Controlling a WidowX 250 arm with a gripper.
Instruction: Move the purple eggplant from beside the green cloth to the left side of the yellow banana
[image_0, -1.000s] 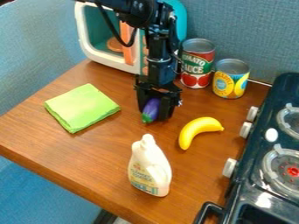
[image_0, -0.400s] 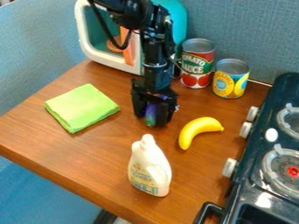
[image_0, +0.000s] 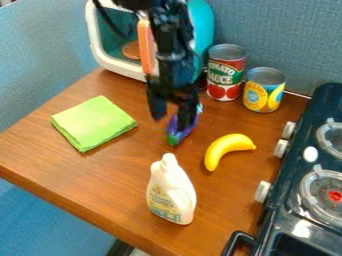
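The gripper (image_0: 172, 111) hangs a little above the table's middle, its two fingers spread apart in an open stance. A purple toy eggplant (image_0: 183, 128) with a green tip lies beneath and partly behind the right finger, slanting from upper right to lower left. Part of it is hidden by that finger; whether the two touch, I cannot tell. To the right lies a yellow banana (image_0: 226, 149). A white bottle (image_0: 172, 191) stands nearer the camera, and a folded green cloth (image_0: 93, 122) lies to the left.
Behind the arm stands a white and teal toy microwave (image_0: 119, 67) with an orange handle. Beside it are a tomato sauce can (image_0: 225, 74) and a yellow can (image_0: 263, 91). A dark toy stove (image_0: 300, 200) lines the right side of the wooden table (image_0: 73, 170).
The gripper has risen, and its fingers no longer stand around the eggplant as before. The eggplant now lies more slanted, its upper end to the right. Its purple body shows more.
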